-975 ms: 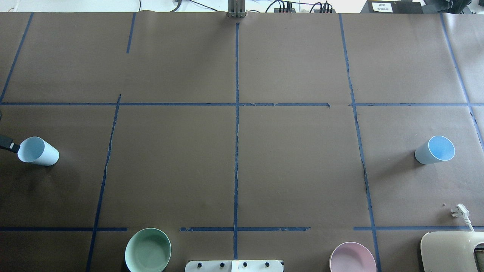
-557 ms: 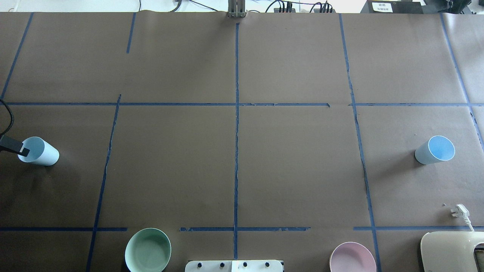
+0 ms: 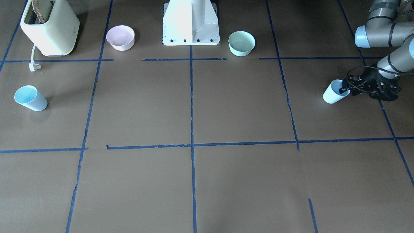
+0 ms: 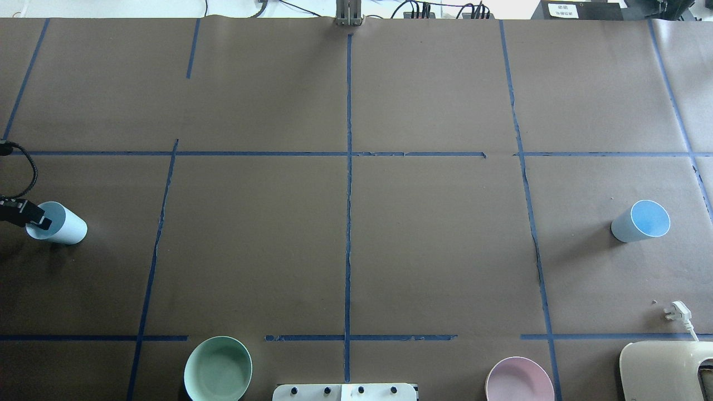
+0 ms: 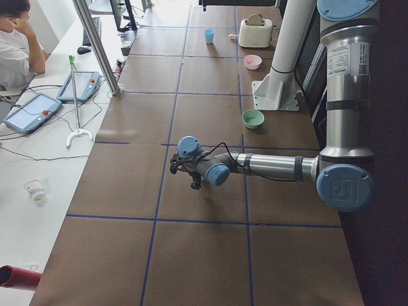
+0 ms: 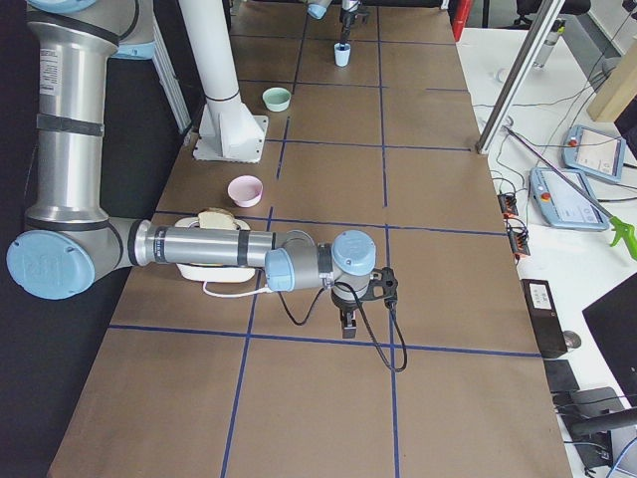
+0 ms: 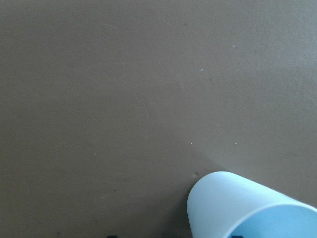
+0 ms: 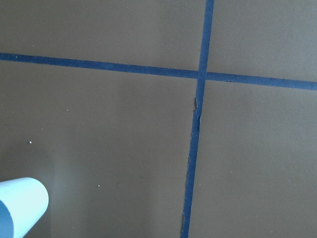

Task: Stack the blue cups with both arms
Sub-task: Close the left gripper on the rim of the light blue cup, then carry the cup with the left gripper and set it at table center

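Note:
One blue cup (image 4: 64, 227) stands at the table's far left; it also shows in the front view (image 3: 330, 94) and the left wrist view (image 7: 242, 206). My left gripper (image 4: 38, 221) is at its rim, open, with one finger (image 3: 343, 86) inside the mouth and the rest outside the wall. The other blue cup (image 4: 640, 221) stands alone at the far right, also in the front view (image 3: 30, 98) and at the lower left of the right wrist view (image 8: 20, 206). My right gripper (image 6: 345, 321) shows only in the right exterior view, low over the table; it is open.
A mint-green bowl (image 4: 218, 368) and a pink bowl (image 4: 519, 380) sit near the robot's white pedestal (image 3: 190, 22). A cream toaster (image 4: 665, 370) with its white plug (image 4: 677, 312) is at the near right. Blue tape lines cross the brown table.
My left gripper has moved right from the view's edge, over the left cup's rim, so one finger now sits inside the mouth. Both cups stay put.

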`<move>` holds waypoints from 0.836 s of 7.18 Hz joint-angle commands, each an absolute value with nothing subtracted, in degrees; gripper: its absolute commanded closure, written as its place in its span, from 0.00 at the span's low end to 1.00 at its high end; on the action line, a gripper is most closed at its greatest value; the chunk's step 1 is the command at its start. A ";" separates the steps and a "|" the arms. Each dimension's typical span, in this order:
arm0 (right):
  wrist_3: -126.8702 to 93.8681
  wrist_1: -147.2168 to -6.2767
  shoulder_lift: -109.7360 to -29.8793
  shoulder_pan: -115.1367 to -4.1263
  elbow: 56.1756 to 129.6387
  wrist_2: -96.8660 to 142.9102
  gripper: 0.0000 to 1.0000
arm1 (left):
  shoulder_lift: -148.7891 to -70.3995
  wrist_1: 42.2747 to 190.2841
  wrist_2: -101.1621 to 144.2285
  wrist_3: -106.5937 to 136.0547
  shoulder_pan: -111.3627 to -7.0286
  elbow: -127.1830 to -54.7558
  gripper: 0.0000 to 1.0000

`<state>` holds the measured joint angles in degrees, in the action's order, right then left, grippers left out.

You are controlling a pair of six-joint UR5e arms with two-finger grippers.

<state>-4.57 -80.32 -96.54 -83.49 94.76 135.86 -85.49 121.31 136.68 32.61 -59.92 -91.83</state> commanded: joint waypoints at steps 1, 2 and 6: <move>-4.57 -80.24 -96.50 -82.71 94.75 135.79 0.00 | -87.96 121.12 137.46 41.76 -58.46 -92.54 1.00; -4.57 -80.24 -96.50 -82.62 94.75 135.79 0.00 | -91.02 121.11 137.37 51.67 -56.79 -93.85 1.00; -4.66 -80.16 -95.98 -81.48 95.18 135.88 0.00 | -116.36 100.29 130.66 75.19 -43.48 -100.29 1.00</move>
<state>-4.63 -80.17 -96.09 -81.78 95.00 135.87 -106.11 110.28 135.06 69.17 -49.16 -99.56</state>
